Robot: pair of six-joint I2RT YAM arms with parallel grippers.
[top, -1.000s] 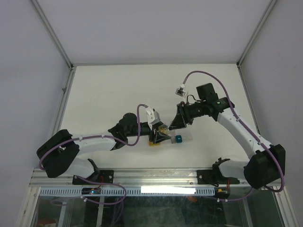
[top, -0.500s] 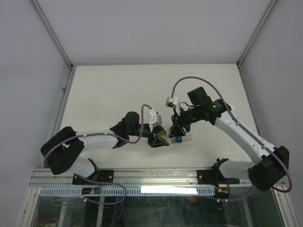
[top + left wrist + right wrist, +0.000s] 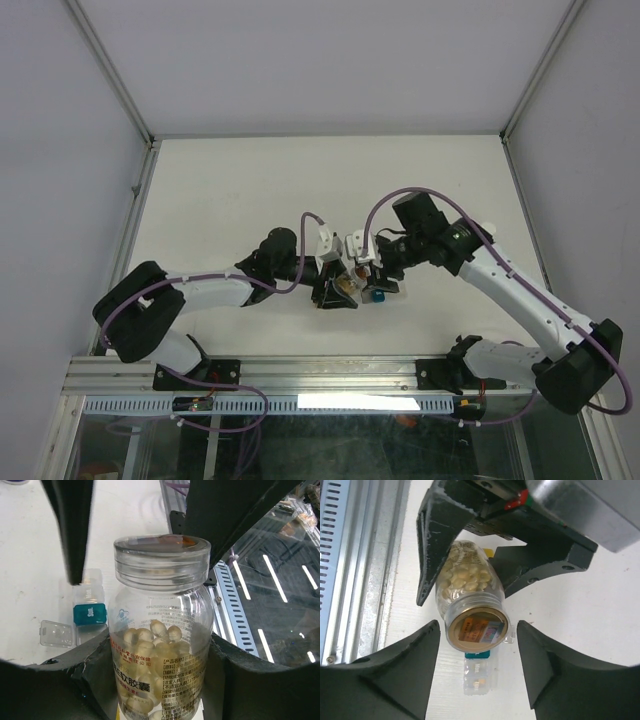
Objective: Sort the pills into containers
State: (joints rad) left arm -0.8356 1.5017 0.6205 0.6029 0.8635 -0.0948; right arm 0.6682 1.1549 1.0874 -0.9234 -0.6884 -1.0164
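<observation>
My left gripper is shut on a clear glass bottle, its fingers pressed to both sides. The pills are pale yellow capsules piled inside it. The bottle tilts, and its clear lid faces my right gripper. That gripper is open, a finger on each side of the lid with a gap on both. The containers lie on the table under the lid: a teal cell marked Sun., clear cells beside it, and a loose clear cell. From above, both grippers meet near the table's front.
A slotted metal rail runs along the near table edge, close beside the bottle. Below it is a glass panel. The white table stretches back to the frame posts.
My right arm has turned its gripper, already by the bottle, to straddle its lid. The left gripper has edged toward the near table edge with the bottle still in it.
</observation>
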